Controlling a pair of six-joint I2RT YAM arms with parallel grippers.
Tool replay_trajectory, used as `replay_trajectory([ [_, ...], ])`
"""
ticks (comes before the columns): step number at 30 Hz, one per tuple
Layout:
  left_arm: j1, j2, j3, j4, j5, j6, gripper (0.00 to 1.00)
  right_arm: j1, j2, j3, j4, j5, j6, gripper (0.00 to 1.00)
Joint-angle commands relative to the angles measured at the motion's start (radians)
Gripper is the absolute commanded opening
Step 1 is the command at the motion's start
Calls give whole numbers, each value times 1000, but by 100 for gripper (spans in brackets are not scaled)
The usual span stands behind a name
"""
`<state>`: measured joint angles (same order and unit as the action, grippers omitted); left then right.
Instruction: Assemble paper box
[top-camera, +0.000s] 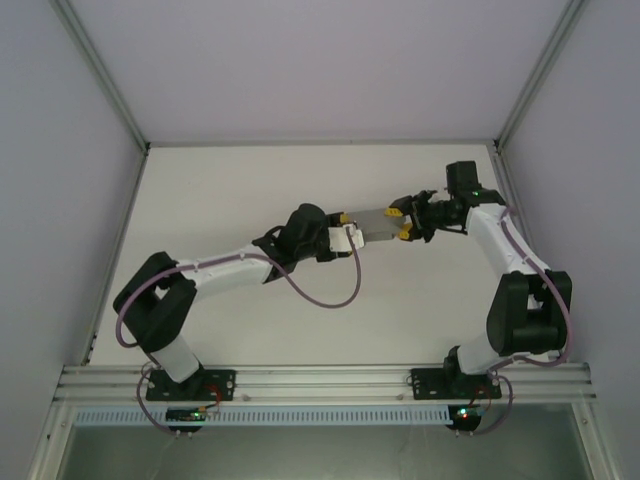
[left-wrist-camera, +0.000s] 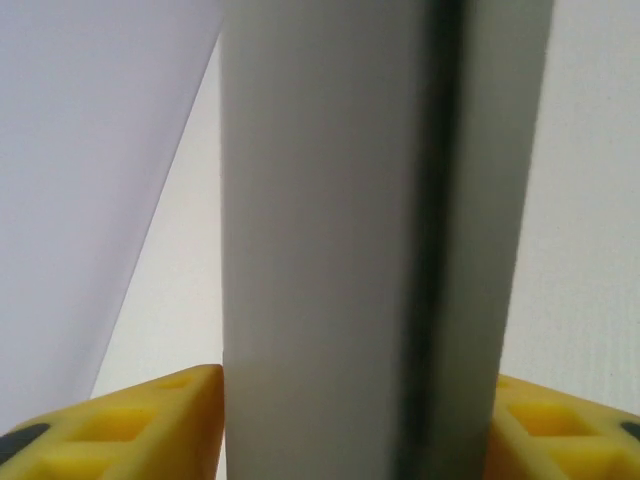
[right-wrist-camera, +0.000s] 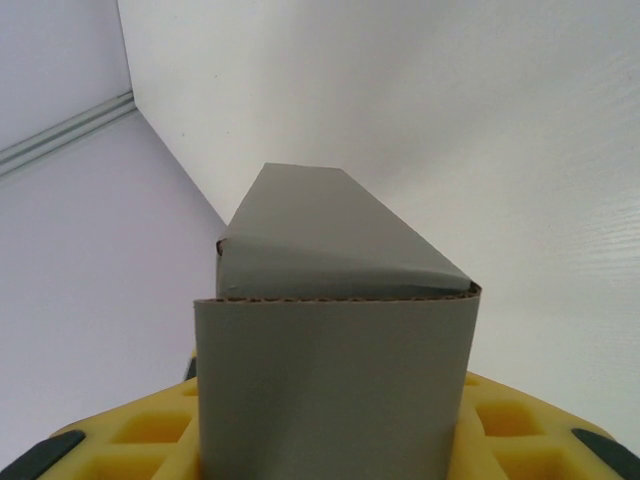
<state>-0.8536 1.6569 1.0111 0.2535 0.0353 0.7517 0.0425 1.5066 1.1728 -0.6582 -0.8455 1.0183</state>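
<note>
In the top view the left pincer (top-camera: 348, 236) sits just right of centre, clenched on one short end of the paper box (top-camera: 378, 226). The box is held off the bench (top-camera: 300, 180), and its long axis runs left to right across the middle of the frame. The right pincer (top-camera: 403, 224) is clenched on the opposite end. The box spans the gap between the two, so neither arm is nearer. Any coming fold turns on that shared line: one end probably has to stay steady while the other is worked.

The left wrist view looks along a broad grey side, upright in the frame between the yellow fingers (left-wrist-camera: 150, 420) at the bottom corners. It shows a dark seam (left-wrist-camera: 430, 240) running top to bottom right of centre — the top view does not resolve this.

The right wrist view shows the other end. A sloping flap (right-wrist-camera: 320, 235) meets the near panel at a raw, slightly bowed edge — it looks not quite flush. From these views I cannot tell whether the flap is tucked in.
</note>
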Motion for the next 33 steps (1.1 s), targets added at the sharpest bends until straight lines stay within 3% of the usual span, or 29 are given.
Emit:
replay_trajectory([
  [1, 11, -20, -12, 50, -36, 15, 44, 6, -35, -18, -46, -69, 0, 35],
  [8, 24, -53, -11, 33, -29, 18, 28, 11, -44, -59, 51, -90, 39, 48],
  [12, 37, -67, 19, -55, -17, 20, 28, 27, -85, -125, 270, -8, 100, 72],
  [14, 53, -77, 49, -132, -10, 18, 27, 31, -119, -176, 412, 51, 133, 98],
  [16, 74, -94, 93, -247, 22, 24, 24, 24, -147, -190, 481, 120, 121, 99],
  [19, 120, -111, 187, -490, 144, 48, 24, 21, -193, -130, 400, 309, -105, 99],
  [22, 165, -84, 313, -819, 248, 108, 36, 88, -244, -38, 238, 605, -483, 99],
  [24, 182, -36, 388, -1007, 277, 144, 32, 151, -285, -43, 243, 737, -702, 99],
  [28, 201, 49, 504, -1191, 266, 72, 26, 216, -385, -138, 355, 659, -971, 99],
  [31, 202, 80, 526, -1258, 274, 49, 26, 231, -446, -232, 449, 480, -1081, 99],
  [33, 202, 94, 519, -1262, 262, 28, 26, 246, -441, -229, 423, 442, -1102, 99],
])
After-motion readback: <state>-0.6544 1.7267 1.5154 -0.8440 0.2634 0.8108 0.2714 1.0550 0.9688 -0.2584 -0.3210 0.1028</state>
